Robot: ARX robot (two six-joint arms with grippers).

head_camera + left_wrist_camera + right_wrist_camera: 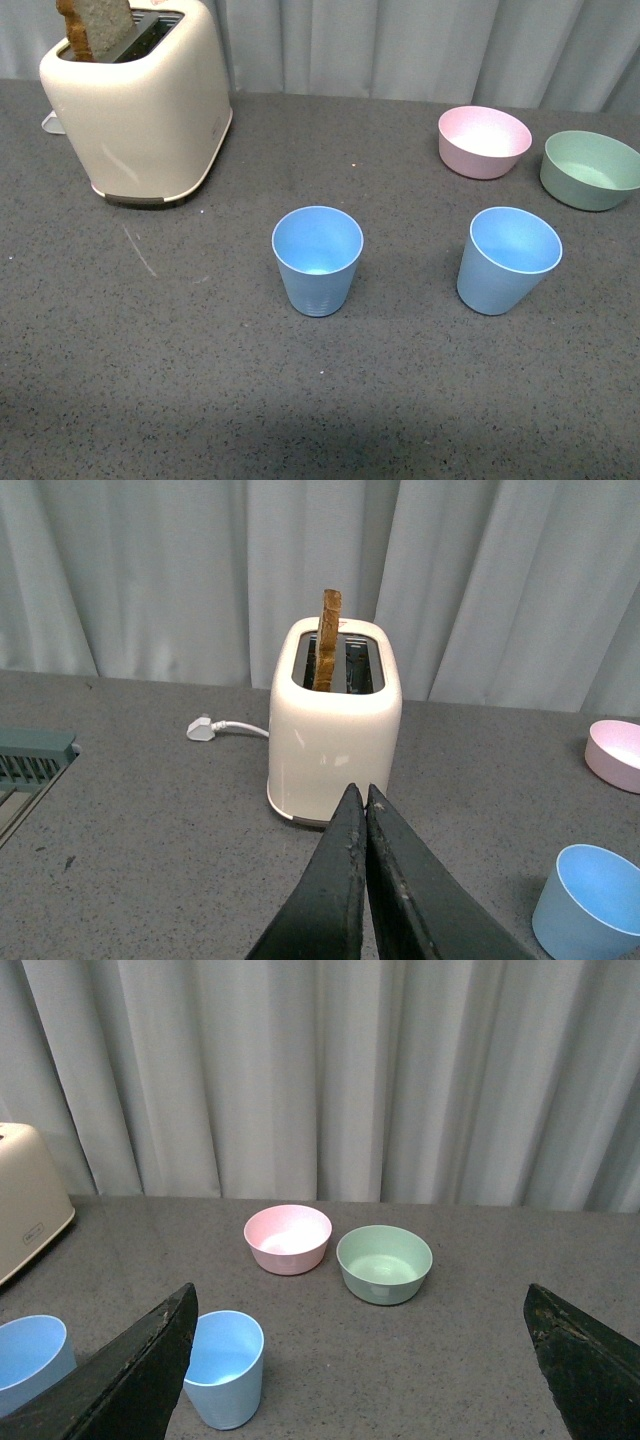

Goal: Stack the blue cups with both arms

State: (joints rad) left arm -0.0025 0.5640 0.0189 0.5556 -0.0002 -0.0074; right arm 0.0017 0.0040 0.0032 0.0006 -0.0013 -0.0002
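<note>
Two light blue cups stand upright and apart on the grey table: one in the middle (317, 258), one to its right (508, 258). Neither arm shows in the front view. In the left wrist view my left gripper (358, 796) is shut and empty, its tips in front of the toaster, with one blue cup (590, 900) off to the side. In the right wrist view my right gripper (360, 1305) is open wide and empty, above the table. One blue cup (224, 1366) stands beside one finger (140, 1380); the other cup (30, 1360) is at the frame's edge.
A cream toaster (140, 100) with a slice of toast stands at the back left, its plug (203, 728) lying on the table. A pink bowl (484, 140) and a green bowl (590, 169) sit at the back right. A grey curtain hangs behind.
</note>
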